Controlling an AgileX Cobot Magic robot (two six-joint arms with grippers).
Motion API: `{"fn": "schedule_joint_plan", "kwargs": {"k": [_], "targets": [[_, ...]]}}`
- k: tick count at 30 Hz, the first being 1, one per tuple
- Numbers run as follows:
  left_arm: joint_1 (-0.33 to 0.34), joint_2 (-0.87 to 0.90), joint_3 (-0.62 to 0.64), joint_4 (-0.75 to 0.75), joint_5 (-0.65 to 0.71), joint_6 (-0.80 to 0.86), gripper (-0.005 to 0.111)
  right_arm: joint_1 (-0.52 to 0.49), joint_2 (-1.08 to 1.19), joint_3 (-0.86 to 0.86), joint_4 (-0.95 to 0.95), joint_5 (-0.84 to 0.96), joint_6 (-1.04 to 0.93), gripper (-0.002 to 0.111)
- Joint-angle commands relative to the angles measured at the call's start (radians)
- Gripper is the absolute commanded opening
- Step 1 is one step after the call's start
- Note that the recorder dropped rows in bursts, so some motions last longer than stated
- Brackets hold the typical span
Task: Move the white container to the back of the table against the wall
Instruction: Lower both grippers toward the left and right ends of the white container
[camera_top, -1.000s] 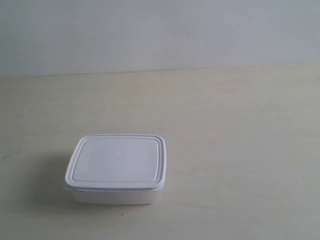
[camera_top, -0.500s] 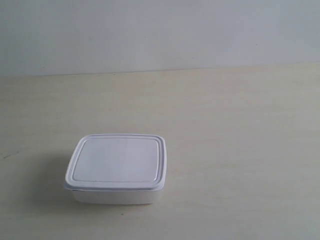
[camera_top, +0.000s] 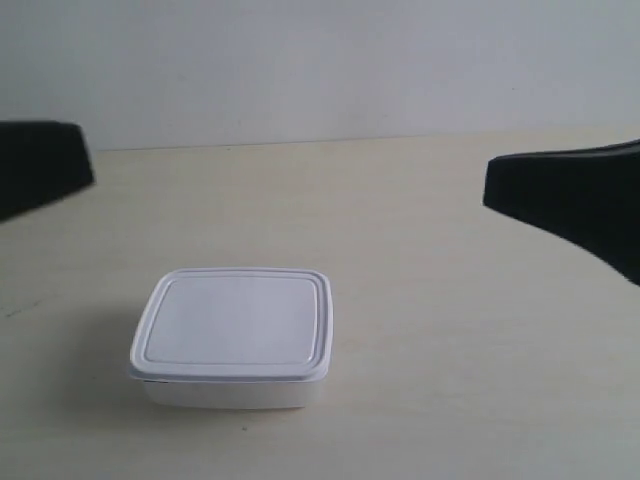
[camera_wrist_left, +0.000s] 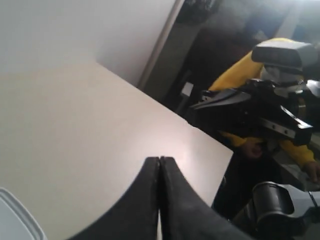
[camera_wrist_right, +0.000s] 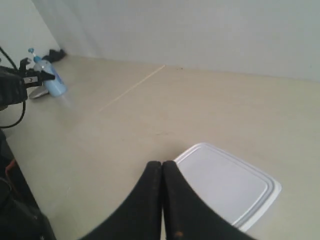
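White plastic container (camera_top: 230, 335), lid on, sits on the near part of the table (camera_top: 450, 330), well apart from the wall (camera_top: 320, 60) and untouched. The left gripper (camera_wrist_left: 159, 165) and right gripper (camera_wrist_right: 162, 167) have their jaws pressed together, empty. This is likely the approach step: next, 1 must open wide to grasp the container.

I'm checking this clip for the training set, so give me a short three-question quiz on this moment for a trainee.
1. True or false: the white box has its lid on.
2. Where is the box? A) out on the table, apart from the wall; B) pushed against the wall; C) lifted in a hand.
3. Fill in: the left hand and the right hand are both ___ (open or shut).
Key: 1 true; 2 A; 3 shut, with nothing between the fingers.
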Motion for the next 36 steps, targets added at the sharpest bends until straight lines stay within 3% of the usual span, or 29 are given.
{"fn": "schedule_joint_plan", "kwargs": {"k": [1,6,12,23,26,36], "targets": [[-0.102,0.125,-0.005,0.002,0.035,0.022,0.000,0.046,0.109,-0.012,0.001,0.006,-0.060,0.000],[-0.179,0.231,-0.001,0.002,0.037,0.069,0.000,0.059,0.243,-0.014,0.001,-0.003,-0.067,0.000],[-0.200,0.266,0.022,0.002,0.106,0.131,0.000,0.059,0.324,-0.014,0.001,-0.003,-0.094,0.000],[-0.198,0.266,0.179,0.002,0.657,0.313,0.000,0.059,0.344,-0.014,0.001,0.180,-0.147,0.000],[-0.198,0.291,0.183,0.002,0.689,0.339,0.000,0.059,0.395,-0.014,0.001,0.194,-0.149,0.000],[-0.198,0.496,0.188,-0.025,0.571,0.333,0.000,0.059,0.581,-0.016,0.001,0.104,-0.072,0.000]]}}
